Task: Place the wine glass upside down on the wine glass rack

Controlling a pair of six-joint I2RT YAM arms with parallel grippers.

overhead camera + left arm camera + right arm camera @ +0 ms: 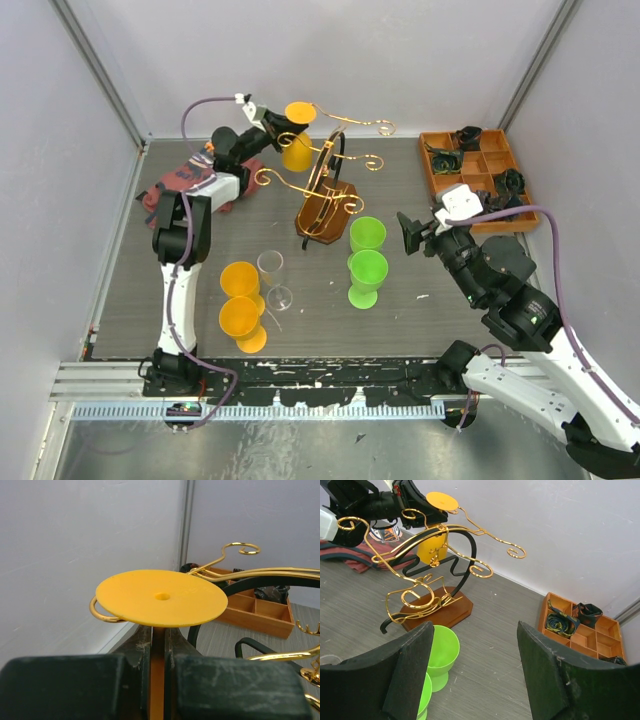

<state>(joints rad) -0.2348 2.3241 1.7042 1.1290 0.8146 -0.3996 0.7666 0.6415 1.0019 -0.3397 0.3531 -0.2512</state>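
Now, your left gripper (157, 650) is clamped on the stem of the orange plastic wine glass (161, 597). The glass hangs inverted, round foot uppermost and bowl below, at the far-left side of the gold wire wine glass rack with its black arch and brown wooden base (326, 212). The foot sits just above one curled gold arm (107, 616); you cannot tell whether it rests on the wire. Slide the stem fully between the wires, level the foot, then lower until the wires carry it. Open slowly, since a tilted foot would likely slip off. Your right gripper (410, 233), spread wide and empty, hovers well apart beside the green plastic goblets (367, 262); leave it there.
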